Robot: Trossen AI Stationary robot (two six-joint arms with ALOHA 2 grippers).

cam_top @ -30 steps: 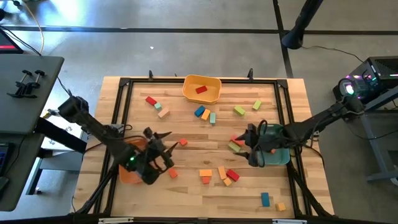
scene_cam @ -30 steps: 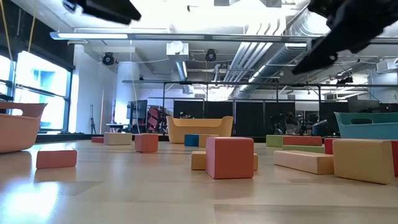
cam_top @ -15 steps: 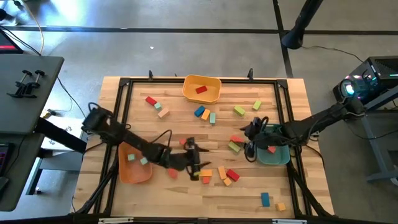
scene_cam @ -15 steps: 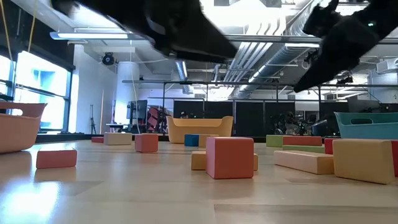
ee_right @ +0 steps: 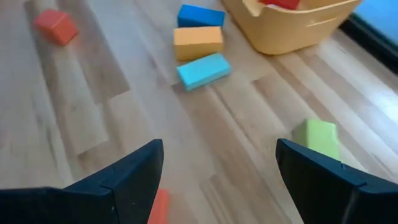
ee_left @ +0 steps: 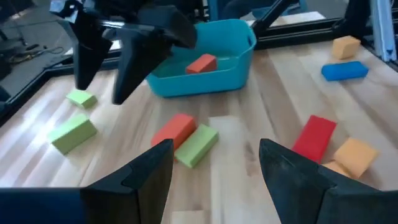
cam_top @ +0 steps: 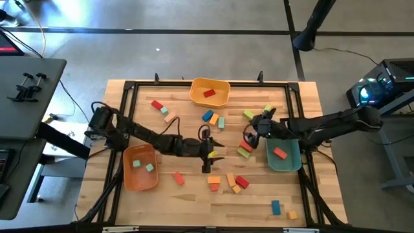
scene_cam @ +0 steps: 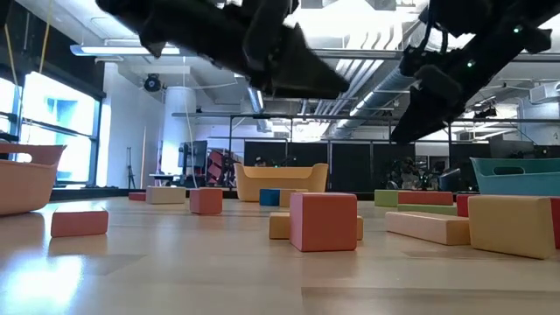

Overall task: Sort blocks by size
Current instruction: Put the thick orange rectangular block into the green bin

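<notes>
Small wooden blocks lie scattered flat on the table: a blue, orange and teal trio (cam_top: 213, 119), a red and green pair (cam_top: 244, 148), and a cluster (cam_top: 231, 182) near the front. My left gripper (cam_top: 217, 150) is open and empty above the table's middle; the red and green pair (ee_left: 186, 137) lies ahead of it. My right gripper (cam_top: 248, 134) is open and empty, hovering just left of the teal bin (cam_top: 291, 165), which holds a red block (cam_top: 279, 153). In its wrist view I see the trio (ee_right: 200, 43) and a green block (ee_right: 316, 137).
A yellow bin (cam_top: 220, 102) with a red block stands at the far middle. An orange bin (cam_top: 129, 181) with two small blocks stands at the near left. A black frame (cam_top: 123, 116) runs round the work area. More blocks lie at the far left (cam_top: 163, 110) and near right (cam_top: 276, 207).
My left gripper has swung from over the orange bin toward the table's right, to the middle. My right gripper has gone from just left of the teal bin toward the far side, leaving a red block in view inside that bin.
</notes>
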